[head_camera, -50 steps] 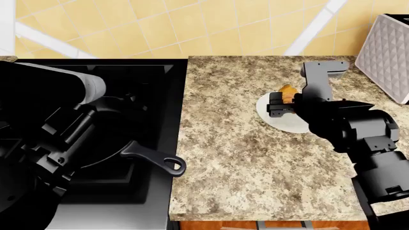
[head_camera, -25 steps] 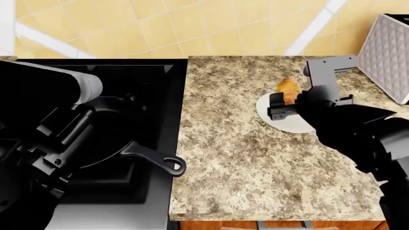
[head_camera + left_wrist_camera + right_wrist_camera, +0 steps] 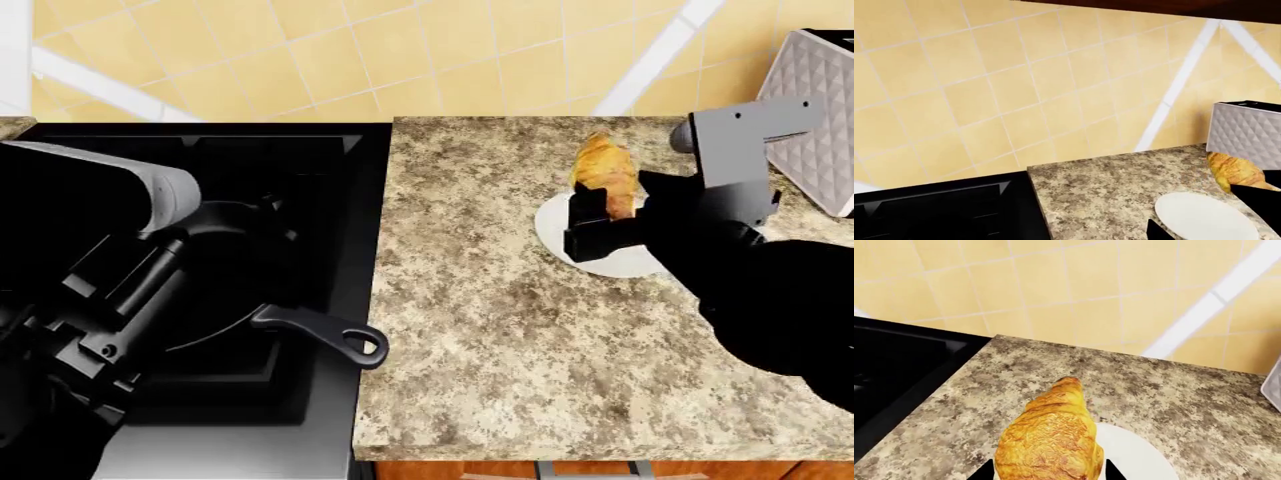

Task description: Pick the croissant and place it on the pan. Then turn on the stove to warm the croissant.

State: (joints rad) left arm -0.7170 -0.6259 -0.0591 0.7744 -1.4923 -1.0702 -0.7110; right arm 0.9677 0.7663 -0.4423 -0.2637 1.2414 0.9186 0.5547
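One croissant (image 3: 605, 172) raised off plate (image 3: 607, 258), clamped in right gripper (image 3: 611, 215); carry to pan (image 3: 214, 275) pending; left gripper state indeterminate.

Golden croissant (image 3: 1051, 440) held between two dark fingertips (image 3: 983, 471) of the right gripper (image 3: 1047, 474), above a white plate (image 3: 1137, 455). Speckled granite counter (image 3: 1174, 400) below, black stove (image 3: 894, 360) at one side, yellow tiled wall (image 3: 1054, 285) behind.

No readable text or labels anywhere.
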